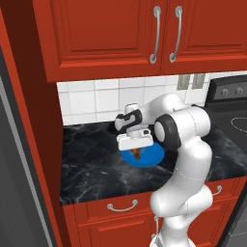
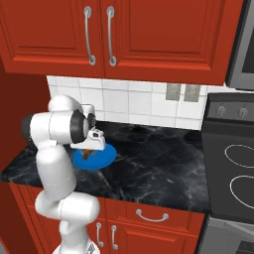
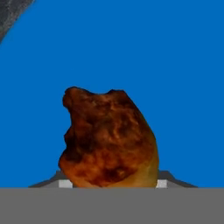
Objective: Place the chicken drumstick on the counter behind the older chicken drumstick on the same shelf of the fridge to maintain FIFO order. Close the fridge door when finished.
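The chicken drumstick (image 3: 109, 140) stands on a round blue plate (image 3: 175, 65) on the black marble counter (image 1: 96, 164). My gripper (image 1: 138, 150) points down over the plate (image 1: 155, 156), with the drumstick (image 1: 138, 153) between its fingers. In the hand view both fingertips (image 3: 65, 183) press against the drumstick's sides at the bottom. From the right base view the gripper (image 2: 88, 152) hangs over the plate's (image 2: 106, 157) left half. A grey fridge panel (image 1: 10, 183) runs down the far left edge. The shelf and the older drumstick are out of view.
A tall red cabinet side (image 1: 36, 144) stands between the counter and the fridge. Red upper cabinets (image 1: 120, 34) hang overhead. A dark stove (image 2: 233, 163) adjoins the counter on the right. Wall outlets (image 2: 182, 92) sit in the white tiles.
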Controlling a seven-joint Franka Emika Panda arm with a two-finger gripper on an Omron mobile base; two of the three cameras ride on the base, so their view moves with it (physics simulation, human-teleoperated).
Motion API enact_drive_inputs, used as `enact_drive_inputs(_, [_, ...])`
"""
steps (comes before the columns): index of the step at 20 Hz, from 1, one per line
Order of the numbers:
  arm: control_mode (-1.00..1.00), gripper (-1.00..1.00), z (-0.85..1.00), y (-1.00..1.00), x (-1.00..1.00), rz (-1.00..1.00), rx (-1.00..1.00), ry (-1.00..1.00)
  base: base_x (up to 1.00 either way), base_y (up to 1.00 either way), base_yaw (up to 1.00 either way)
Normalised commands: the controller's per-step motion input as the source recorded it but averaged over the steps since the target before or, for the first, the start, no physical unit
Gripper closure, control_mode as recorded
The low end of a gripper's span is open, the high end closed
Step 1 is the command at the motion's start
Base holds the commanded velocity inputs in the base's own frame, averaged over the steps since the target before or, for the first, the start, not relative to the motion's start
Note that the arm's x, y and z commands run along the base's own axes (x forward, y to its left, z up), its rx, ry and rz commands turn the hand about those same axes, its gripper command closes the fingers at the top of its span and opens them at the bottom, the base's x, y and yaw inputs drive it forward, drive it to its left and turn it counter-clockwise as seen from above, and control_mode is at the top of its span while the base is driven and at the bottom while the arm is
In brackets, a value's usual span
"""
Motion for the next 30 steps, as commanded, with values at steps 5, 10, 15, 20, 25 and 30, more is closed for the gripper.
enact_drive_inputs(5, [-1.0,1.0,-0.15,0.07,0.0,0.0,-0.04,0.04,0.0,0.0,0.0])
enact_drive_inputs(10, [-1.0,1.0,-0.11,0.05,-0.02,-0.01,-0.02,0.01,0.0,0.0,0.0])
enact_drive_inputs(15, [-1.0,1.0,0.31,-0.06,-0.31,-0.01,0.0,-0.06,0.0,0.0,0.0])
enact_drive_inputs(20, [-1.0,1.0,0.68,-0.2,-0.48,0.0,0.0,-0.16,0.0,0.0,0.0])
enact_drive_inputs(25, [-1.0,1.0,0.55,-0.17,-0.65,-0.01,0.0,-0.14,0.0,0.0,0.0])
enact_drive_inputs(30, [-1.0,1.0,0.55,-0.23,-0.71,-0.01,0.0,-0.12,0.0,0.0,0.0])
